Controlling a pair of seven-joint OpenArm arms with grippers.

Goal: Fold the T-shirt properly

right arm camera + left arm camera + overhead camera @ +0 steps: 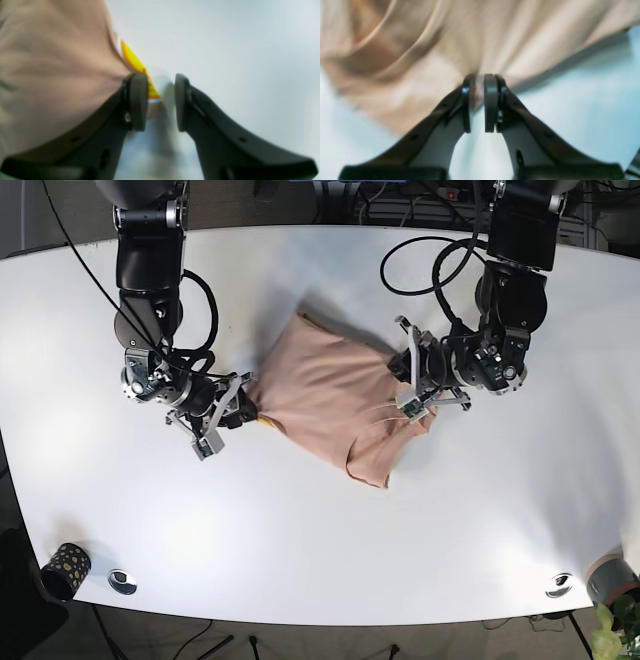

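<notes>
risk, near: T-shirt [335,395] hem corner toward the table's [320,550] front edge lies loose; I judge a lift would drag it unevenly.
risk, left gripper [481,105]: jaws narrow, pinching the shirt's right-hand side; thin bite, may slip.
risk, right gripper [160,100]: jaws parted, one pad against the cloth beside a yellow tag [136,63], holding nothing; a close could miss the edge.
position: shirt mid-table, slightly toward the far edge.
axis: long axis diagonal, far-left to near-right in the base view; which end is the collar, cannot tell.
</notes>
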